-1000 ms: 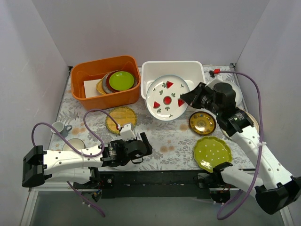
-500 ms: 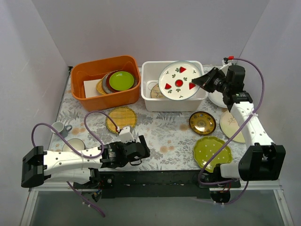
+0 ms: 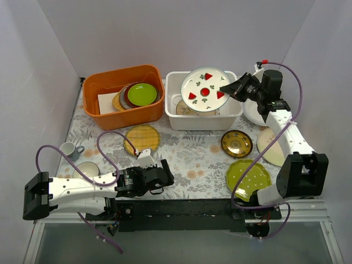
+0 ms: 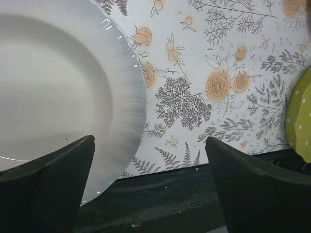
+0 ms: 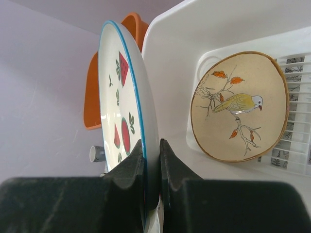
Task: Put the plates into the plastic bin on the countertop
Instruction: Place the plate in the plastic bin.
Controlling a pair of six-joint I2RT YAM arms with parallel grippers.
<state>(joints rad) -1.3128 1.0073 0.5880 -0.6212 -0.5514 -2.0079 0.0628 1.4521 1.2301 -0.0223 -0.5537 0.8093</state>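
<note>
As right pincer (image 3: 224, 89) pinches, red-motif plate (image 3: 204, 91) shifted left over bin (image 3: 203, 120) | left pincer (image 3: 165, 175) spread

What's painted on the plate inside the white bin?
A yellow-green bird on a twig with orange leaves, on the tan plate; clearest in the right wrist view.

white plate with red motifs (image 3: 205, 89) held by its rim in the right claw (image 3: 223, 89), tilted above the white bin (image 3: 203, 122) — tan bird plate (image 5: 238, 104) resting inside, just beyond the claw's tips.
</note>
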